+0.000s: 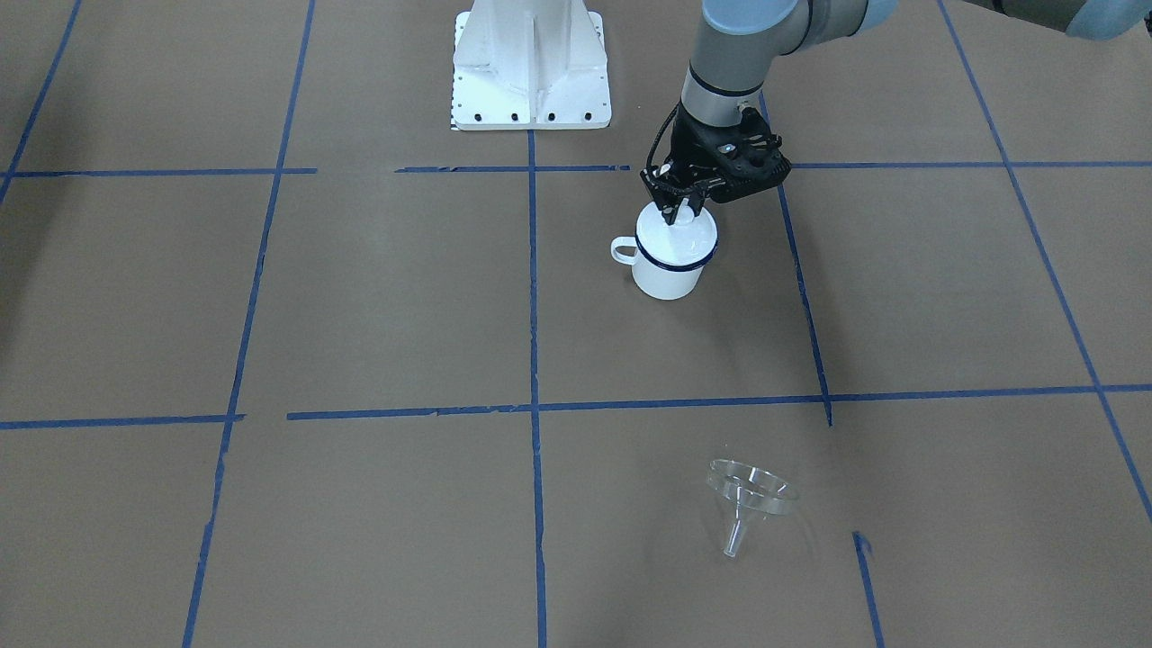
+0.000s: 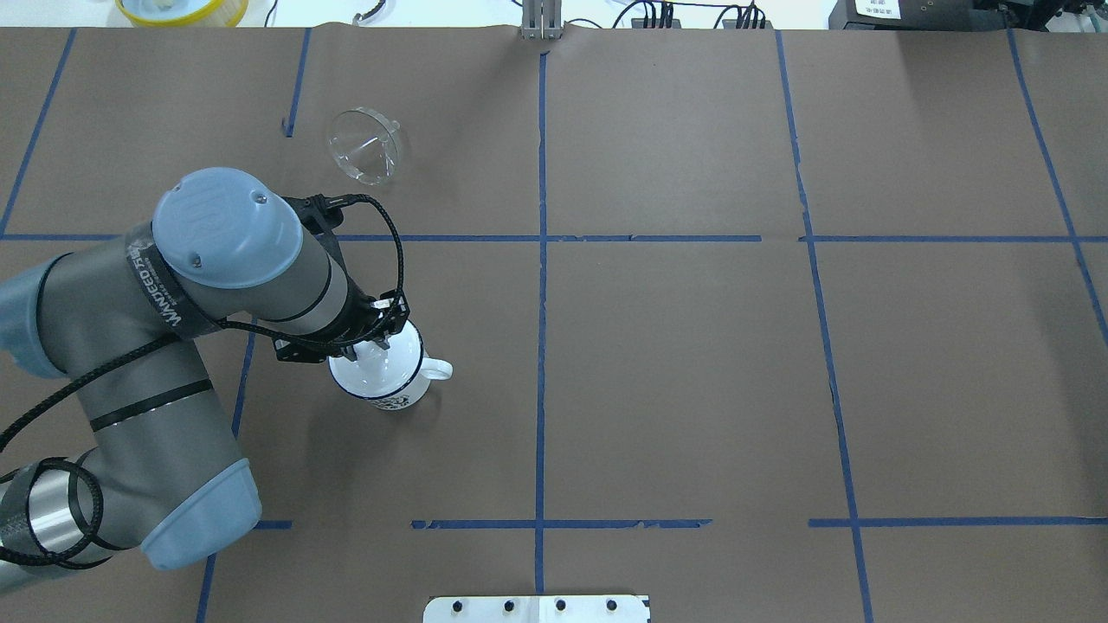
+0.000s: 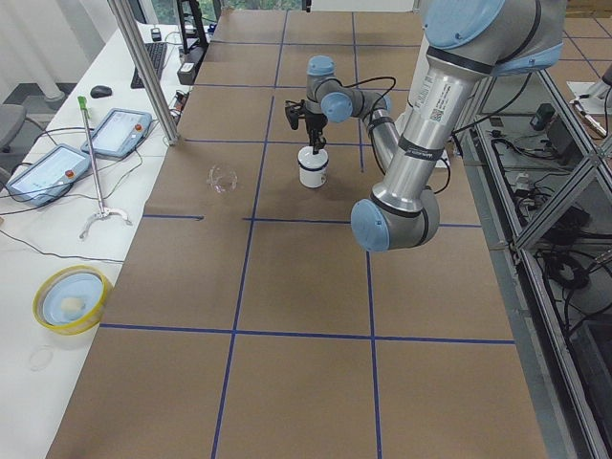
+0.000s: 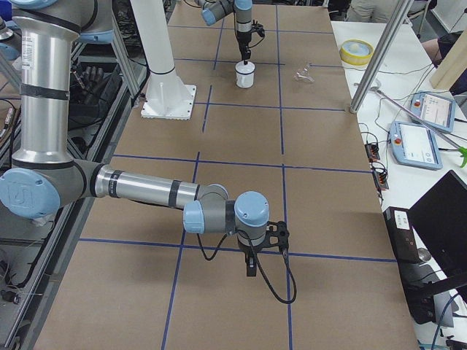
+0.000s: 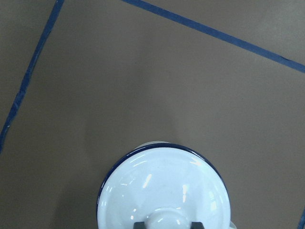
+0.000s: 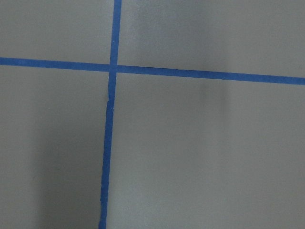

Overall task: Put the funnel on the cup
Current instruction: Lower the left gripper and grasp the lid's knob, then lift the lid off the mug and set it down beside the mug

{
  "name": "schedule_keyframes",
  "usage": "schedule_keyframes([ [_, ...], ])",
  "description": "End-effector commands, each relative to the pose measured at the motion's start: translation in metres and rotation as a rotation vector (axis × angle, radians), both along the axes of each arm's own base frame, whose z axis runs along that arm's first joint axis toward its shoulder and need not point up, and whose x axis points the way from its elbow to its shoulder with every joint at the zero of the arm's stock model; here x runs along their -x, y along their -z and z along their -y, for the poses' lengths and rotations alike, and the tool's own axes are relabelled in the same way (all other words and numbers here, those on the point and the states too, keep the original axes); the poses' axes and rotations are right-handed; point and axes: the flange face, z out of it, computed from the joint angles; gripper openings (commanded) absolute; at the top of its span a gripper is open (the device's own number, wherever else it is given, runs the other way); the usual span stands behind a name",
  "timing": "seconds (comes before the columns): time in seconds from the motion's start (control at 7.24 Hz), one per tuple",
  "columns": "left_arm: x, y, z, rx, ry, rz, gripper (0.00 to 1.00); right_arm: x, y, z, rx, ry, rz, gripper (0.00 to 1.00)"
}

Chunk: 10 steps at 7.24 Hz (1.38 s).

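Note:
The cup (image 1: pixel 668 277) is a white mug with a dark blue rim, upright on the brown table, its handle toward the table's middle. A round white knobbed lid (image 1: pixel 681 238) sits on it. My left gripper (image 1: pixel 681 213) is straight above, its fingers on both sides of the knob, as the left wrist view (image 5: pixel 166 223) shows over the lid (image 5: pixel 164 188). The clear funnel (image 1: pixel 751 490) lies on its side far from the cup, also in the overhead view (image 2: pixel 364 145). My right gripper (image 4: pixel 250 266) hangs over bare table, shown only from the side; I cannot tell its state.
The robot's white base (image 1: pixel 531 67) stands at the table edge near the cup. A yellow bowl (image 3: pixel 69 298) and tablets (image 3: pixel 120 131) lie on the side bench beyond the funnel. Blue tape lines mark the table in a grid.

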Motion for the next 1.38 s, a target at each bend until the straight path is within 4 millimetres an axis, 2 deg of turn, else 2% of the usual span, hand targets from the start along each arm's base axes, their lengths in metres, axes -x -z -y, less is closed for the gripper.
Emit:
schedule_keyframes([
  [0.0, 0.050, 0.024, 0.013, -0.015, 0.070, -0.016, 0.00, 0.000, 0.000, 0.000, 0.000, 0.000, 0.000, 1.00],
  [0.14, 0.076, 0.031, 0.021, -0.021, 0.108, -0.016, 0.00, 0.000, 0.000, 0.000, 0.000, 0.000, 0.000, 1.00],
  [0.28, 0.119, 0.036, 0.035, -0.055, 0.157, -0.013, 0.00, 0.000, 0.001, 0.001, -0.002, 0.000, 0.000, 1.00],
  [0.41, 0.146, 0.025, 0.025, -0.107, 0.095, 0.027, 0.00, 0.000, 0.000, 0.000, 0.000, 0.000, 0.000, 1.00],
  [0.55, 0.171, -0.006, 0.026, -0.133, 0.045, 0.072, 0.00, 0.000, -0.001, 0.000, 0.001, 0.000, 0.000, 1.00],
  [0.83, 0.203, -0.095, 0.009, -0.165, -0.072, 0.125, 0.00, 0.000, -0.001, 0.000, 0.001, 0.000, 0.000, 1.00],
  [0.97, 0.204, -0.134, 0.005, -0.173, -0.076, 0.084, 0.00, 0.000, -0.001, 0.000, 0.001, 0.000, 0.000, 1.00],
  [1.11, 0.188, -0.157, 0.012, -0.088, -0.014, 0.031, 0.00, 0.000, 0.000, 0.001, 0.000, 0.000, 0.000, 1.00],
  [1.24, 0.165, -0.162, 0.008, -0.071, 0.003, -0.021, 0.00, 0.000, -0.001, 0.000, 0.001, 0.000, 0.000, 1.00],
])
